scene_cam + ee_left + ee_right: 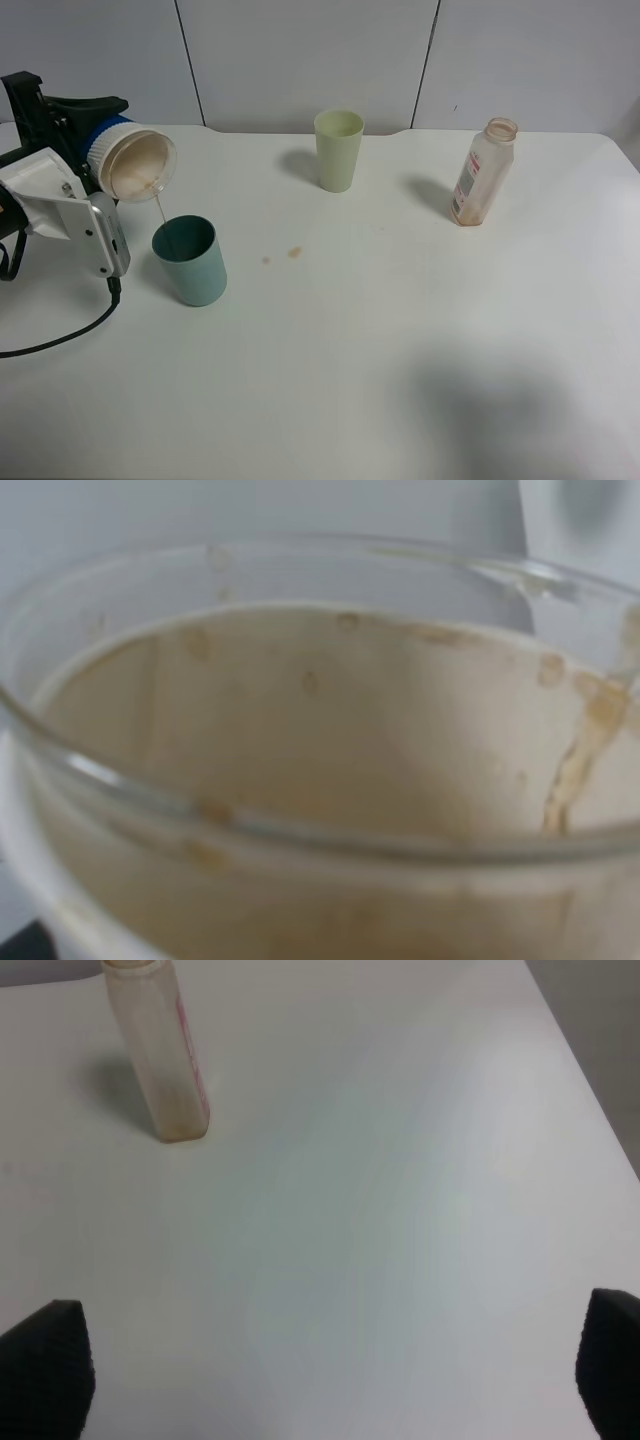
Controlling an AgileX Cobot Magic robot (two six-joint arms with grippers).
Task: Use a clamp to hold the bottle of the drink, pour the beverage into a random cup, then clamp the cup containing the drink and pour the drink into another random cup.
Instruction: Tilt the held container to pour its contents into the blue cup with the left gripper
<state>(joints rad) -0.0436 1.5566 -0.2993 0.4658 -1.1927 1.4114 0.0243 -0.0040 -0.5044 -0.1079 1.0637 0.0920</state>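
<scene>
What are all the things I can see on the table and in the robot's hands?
Blue-banded cup: one, white with blue band, tipped over the teal cup, held by the left end effector.
Drink stream: one, thin, pale brown, falling into the teal cup.
Teal cup: one, teal-green, upright, front left.
Pale yellow-green cup: one, upright, back middle.
Bottle: one, clear, capless, nearly empty, back right.
Spilled drops: two, brown, mid-table.
Table: one, white.
Left end effector: black jaws, shut on the blue-banded cup.
Right end effector: black fingers, open, empty.
</scene>
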